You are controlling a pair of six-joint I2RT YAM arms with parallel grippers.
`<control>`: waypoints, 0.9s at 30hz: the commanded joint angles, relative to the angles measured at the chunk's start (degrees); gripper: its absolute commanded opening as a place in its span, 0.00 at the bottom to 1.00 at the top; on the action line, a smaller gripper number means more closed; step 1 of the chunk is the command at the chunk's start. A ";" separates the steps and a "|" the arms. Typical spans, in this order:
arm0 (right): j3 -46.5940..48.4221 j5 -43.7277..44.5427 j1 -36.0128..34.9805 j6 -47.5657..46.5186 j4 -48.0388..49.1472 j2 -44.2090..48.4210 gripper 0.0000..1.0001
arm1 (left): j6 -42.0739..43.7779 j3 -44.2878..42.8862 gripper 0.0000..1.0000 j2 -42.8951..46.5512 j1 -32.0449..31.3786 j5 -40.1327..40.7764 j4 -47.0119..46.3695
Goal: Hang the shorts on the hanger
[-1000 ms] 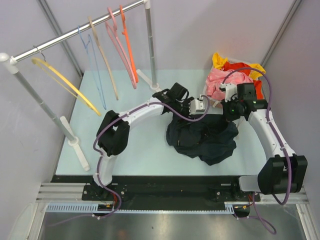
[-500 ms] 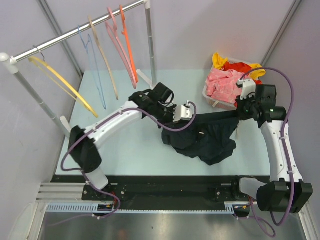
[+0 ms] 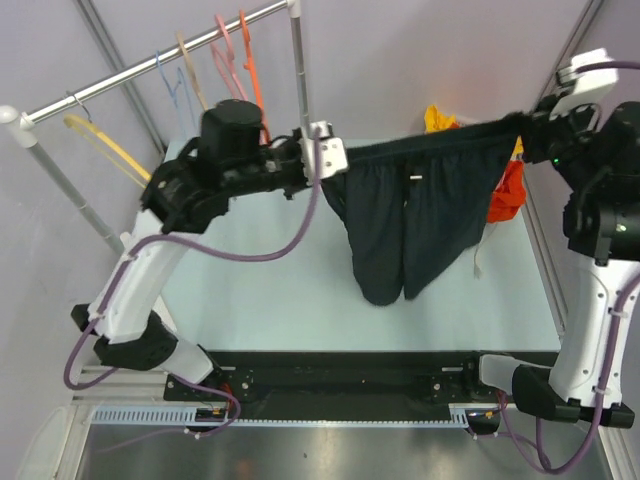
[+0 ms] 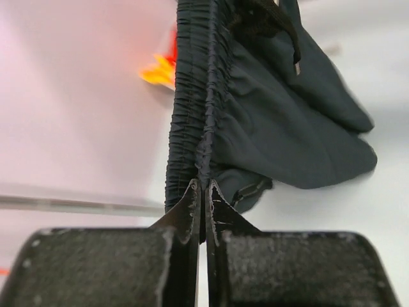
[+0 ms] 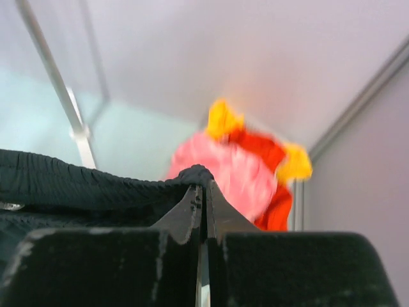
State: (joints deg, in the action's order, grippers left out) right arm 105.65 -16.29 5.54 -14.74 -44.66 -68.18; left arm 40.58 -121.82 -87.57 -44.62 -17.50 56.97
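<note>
The shorts (image 3: 420,200) are hanging in the air over the surface (image 3: 250,290), pulled wide, with my left tool (image 3: 335,155) and right tool (image 3: 535,118) both clamped on their top, so I am planning to carry them to the pink hanger (image 3: 226,40).

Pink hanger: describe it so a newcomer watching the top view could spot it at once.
Find the metal rail slanting across the upper left, where hangers dangle. The pink hanger is second from the rail's right end. It is thin and pale pink, between the beige hanger and the bright orange hanger.
</note>
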 commanded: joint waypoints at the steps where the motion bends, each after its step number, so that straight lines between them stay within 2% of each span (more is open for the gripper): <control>1: 13.43 -2.51 0.79 3.75 1.60 -1.60 0.00 | -1.64 -7.12 0.00 7.22 -1.08 4.58 -0.79; 6: 13.55 -7.33 0.70 5.25 -1.39 1.03 0.00 | 0.73 -0.90 0.00 13.21 -5.37 4.40 -0.90; 11: 1.86 -10.76 0.61 4.20 -2.70 5.95 0.00 | 0.30 8.78 0.00 17.95 -8.81 3.79 1.12; 14: -5.96 -12.27 -1.22 2.80 -4.11 7.01 0.00 | -1.55 17.98 0.00 19.01 -8.82 5.62 -0.71; 17: -15.51 -7.38 -5.35 1.48 -2.36 6.92 0.00 | -3.40 24.42 0.00 19.45 -8.20 8.79 -6.24; 20: -21.16 -2.97 -11.58 -0.02 -0.60 2.82 0.00 | -3.23 32.75 0.00 18.31 -5.32 9.67 -10.55; 22: -22.49 -2.17 -12.74 0.15 0.19 0.00 0.00 | -2.17 36.55 0.00 18.22 -3.99 9.76 -14.68; 25: -26.09 -1.81 -14.33 -0.63 1.42 -3.70 0.00 | 4.14 46.73 0.00 20.14 -3.19 8.10 -17.07; 27: -30.99 -1.37 -15.38 -1.60 1.95 -4.76 0.00 | 7.74 56.83 0.00 22.43 -4.24 6.69 -19.07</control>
State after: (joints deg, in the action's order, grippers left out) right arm 79.33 -20.10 -8.10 -14.22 -46.09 -72.62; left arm 41.28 -76.16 -69.73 -48.16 -9.15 43.51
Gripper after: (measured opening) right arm 0.013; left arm 0.011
